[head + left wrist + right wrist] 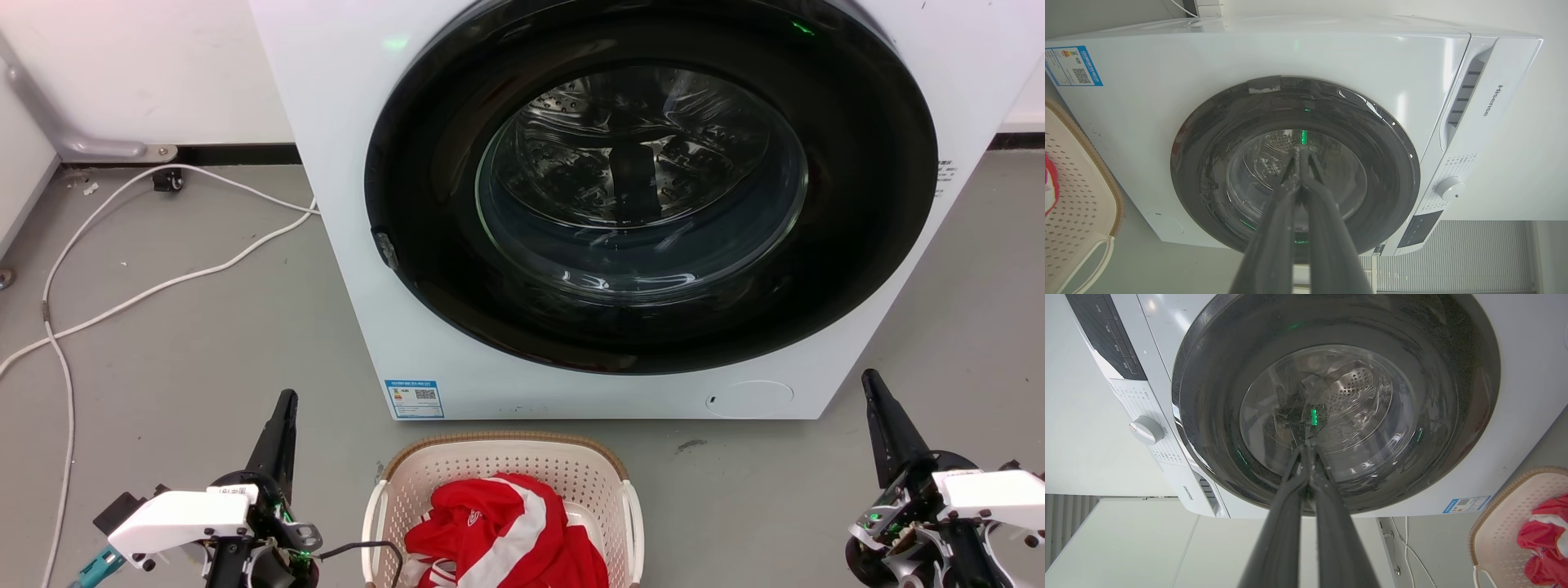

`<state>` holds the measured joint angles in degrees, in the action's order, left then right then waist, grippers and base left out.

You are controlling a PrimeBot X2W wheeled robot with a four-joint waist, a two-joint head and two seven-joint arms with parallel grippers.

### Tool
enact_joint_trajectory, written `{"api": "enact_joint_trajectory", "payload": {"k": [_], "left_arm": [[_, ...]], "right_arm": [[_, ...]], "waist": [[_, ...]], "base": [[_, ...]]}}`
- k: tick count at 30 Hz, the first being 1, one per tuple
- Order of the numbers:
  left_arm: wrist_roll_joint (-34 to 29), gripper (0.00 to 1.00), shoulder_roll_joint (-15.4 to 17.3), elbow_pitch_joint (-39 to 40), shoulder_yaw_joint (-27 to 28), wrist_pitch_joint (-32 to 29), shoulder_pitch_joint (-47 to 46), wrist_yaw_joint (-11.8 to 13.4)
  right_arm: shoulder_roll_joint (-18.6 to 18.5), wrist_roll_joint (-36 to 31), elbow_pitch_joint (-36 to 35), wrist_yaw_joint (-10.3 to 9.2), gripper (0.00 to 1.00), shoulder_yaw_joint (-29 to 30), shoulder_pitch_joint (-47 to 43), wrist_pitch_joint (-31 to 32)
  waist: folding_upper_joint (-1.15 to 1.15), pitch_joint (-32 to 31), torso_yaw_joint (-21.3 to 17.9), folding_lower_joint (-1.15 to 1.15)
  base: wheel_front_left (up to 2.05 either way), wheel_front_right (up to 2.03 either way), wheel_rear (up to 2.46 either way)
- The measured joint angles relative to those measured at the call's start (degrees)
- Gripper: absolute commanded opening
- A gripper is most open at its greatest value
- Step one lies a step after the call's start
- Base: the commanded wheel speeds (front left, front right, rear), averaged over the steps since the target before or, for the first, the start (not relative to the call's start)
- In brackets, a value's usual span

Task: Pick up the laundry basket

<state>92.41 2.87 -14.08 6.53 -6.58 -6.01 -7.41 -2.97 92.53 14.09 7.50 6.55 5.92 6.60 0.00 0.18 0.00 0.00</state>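
Cream basket [490, 469] sits on the floor [204, 343] by the washer [343, 122], between left claw [286, 400] and right claw [870, 382], both pinched tight and empty; lifting one handle [633, 523] could tip out the red cloth [506, 531].

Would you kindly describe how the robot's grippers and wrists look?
Both the left gripper and right gripper have long, tapering dark fingers on black hubs with small green lights and white housings. A black cable loops beside the left one.

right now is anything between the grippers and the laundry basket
Nothing solid. Left gripper and right gripper sit either side of the laundry basket over bare floor; only a thin black cable loops by its left handle.
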Motion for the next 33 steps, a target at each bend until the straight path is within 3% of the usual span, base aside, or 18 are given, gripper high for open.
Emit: {"api": "enact_joint_trajectory", "payload": {"k": [28,29,33], "left_arm": [[0.0,0.0,0.0,-0.1,0.0,0.0,0.0,0.0],[0.0,1.0,0.0,-0.4,-0.1,0.0,0.2,0.0],[0.0,1.0,-0.3,-2.0,-0.3,0.2,2.1,0.1]], "right_arm": [[0.0,0.0,0.1,0.0,0.0,0.0,0.0,0.0],[0.0,0.0,0.5,0.0,1.0,0.0,-0.2,0.0],[0.2,0.0,2.2,-0.02,1.0,-0.2,-2.2,-0.2]], "waist": [[0.0,0.0,0.0,0.0],[0.0,0.0,0.0,0.0],[0.0,0.0,0.0,0.0]], "base": [[0.0,0.0,0.0],[0.0,0.0,0.0],[0.0,0.0,0.0]]}}
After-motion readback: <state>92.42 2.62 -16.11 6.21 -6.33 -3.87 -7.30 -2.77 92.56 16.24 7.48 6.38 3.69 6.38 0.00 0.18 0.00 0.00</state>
